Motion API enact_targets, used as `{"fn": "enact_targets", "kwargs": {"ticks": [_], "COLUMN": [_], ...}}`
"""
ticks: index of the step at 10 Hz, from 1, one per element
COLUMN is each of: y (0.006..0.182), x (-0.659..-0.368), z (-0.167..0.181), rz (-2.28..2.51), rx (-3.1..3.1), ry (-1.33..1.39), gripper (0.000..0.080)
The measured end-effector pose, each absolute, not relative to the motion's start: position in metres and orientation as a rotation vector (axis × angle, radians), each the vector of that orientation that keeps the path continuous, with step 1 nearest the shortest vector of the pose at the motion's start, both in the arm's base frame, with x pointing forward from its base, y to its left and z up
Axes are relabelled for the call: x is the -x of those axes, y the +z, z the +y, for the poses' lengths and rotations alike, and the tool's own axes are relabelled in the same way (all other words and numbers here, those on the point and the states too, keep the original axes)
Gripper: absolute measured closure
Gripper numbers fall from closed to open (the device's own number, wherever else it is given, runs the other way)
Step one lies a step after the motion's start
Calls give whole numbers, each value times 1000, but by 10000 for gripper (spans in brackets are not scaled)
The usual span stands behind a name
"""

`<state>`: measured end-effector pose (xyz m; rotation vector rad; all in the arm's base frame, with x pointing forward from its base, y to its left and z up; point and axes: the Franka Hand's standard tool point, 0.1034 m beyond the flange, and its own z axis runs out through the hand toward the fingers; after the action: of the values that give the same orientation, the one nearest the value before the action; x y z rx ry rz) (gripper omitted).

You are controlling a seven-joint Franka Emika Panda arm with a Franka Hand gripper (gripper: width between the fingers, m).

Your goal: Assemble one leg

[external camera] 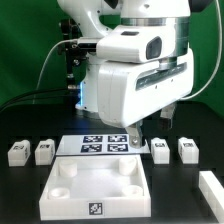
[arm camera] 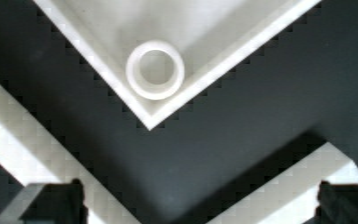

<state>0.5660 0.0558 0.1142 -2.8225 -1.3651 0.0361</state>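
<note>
White Franka arm (external camera: pixel 130 70) is hovering beside the large flat white square plastic piece with round corner sockets (external camera: pixel 95 185). Small white plastic rectangular leg block (external camera: pixel 160 150) is lying ungrasped just beside the marker board (external camera: pixel 105 146), on the exterior view's right. Two-finger gripper (arm camera: pixel 190 205) is hanging spread wide and carrying nothing. Likely the approach step; next I'd be centring over the leg block, then closing.

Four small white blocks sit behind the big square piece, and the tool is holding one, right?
No. The wrist view shows the tool open and empty. The four blocks do sit behind the big square piece.
</note>
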Motion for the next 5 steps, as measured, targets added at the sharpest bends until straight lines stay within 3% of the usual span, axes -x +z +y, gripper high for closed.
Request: {"fn": "enact_targets", "kwargs": {"ticks": [5], "y": [114], "x": [-566], "z": [56], "rz": [-1365], "rx": [2822], "ry": [37], "gripper": [150]}}
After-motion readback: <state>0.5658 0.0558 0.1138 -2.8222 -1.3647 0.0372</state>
